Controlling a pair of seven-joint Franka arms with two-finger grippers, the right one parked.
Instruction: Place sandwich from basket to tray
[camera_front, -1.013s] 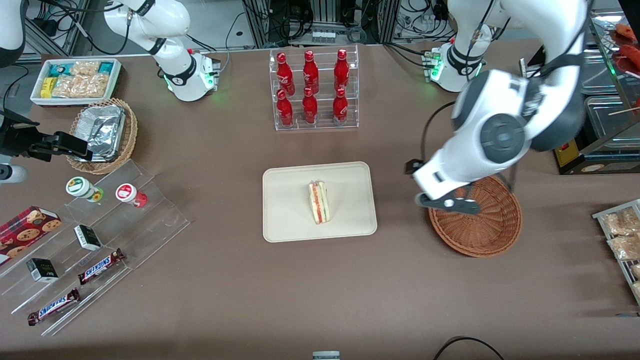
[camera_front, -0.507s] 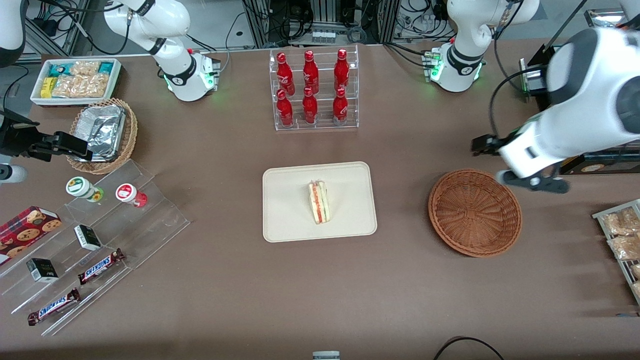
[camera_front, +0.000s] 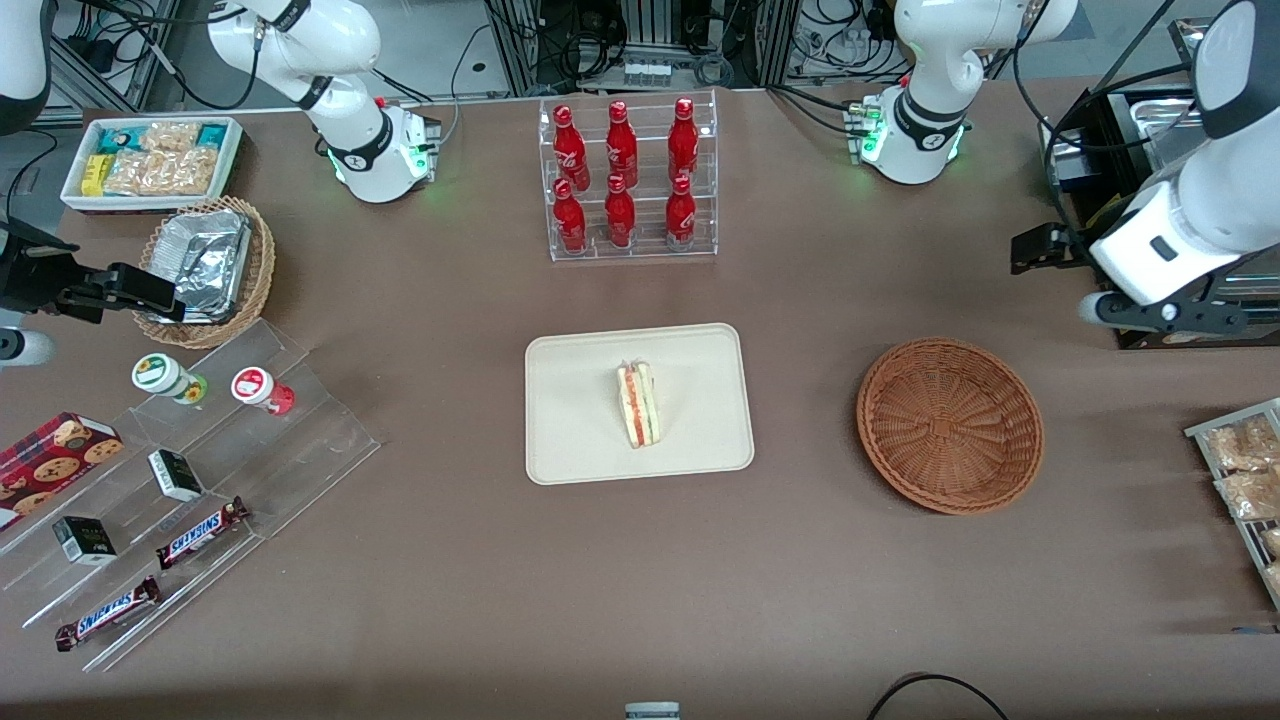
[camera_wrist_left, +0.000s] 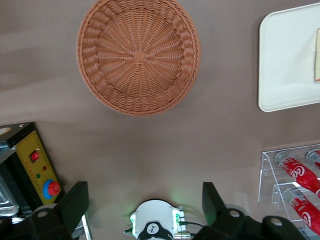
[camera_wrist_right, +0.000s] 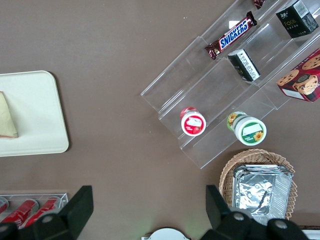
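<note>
The sandwich (camera_front: 638, 404), a pale wedge with red and green layers, lies on the cream tray (camera_front: 580, 445) at the table's middle. The reddish-brown wicker basket (camera_front: 950, 425) stands empty beside the tray, toward the working arm's end. My left gripper (camera_front: 1160, 315) hangs raised above the table, farther from the front camera than the basket and nearer the working arm's end. In the left wrist view the gripper (camera_wrist_left: 143, 202) is open and empty, with the basket (camera_wrist_left: 137, 55), the tray (camera_wrist_left: 287, 70) and an edge of the sandwich (camera_wrist_left: 317, 62) in sight.
A clear rack of red bottles (camera_front: 627, 180) stands farther back than the tray. Acrylic steps with candy bars (camera_front: 200, 470), a lighter wicker basket with foil (camera_front: 205, 270) and a white snack bin (camera_front: 150, 160) lie toward the parked arm's end. Bagged snacks (camera_front: 1245, 480) and a yellow-panelled box (camera_wrist_left: 37, 170) are near the working arm.
My left arm has swung from over the basket toward the working arm's end of the table and farther from the front camera. The sandwich has stayed on the tray.
</note>
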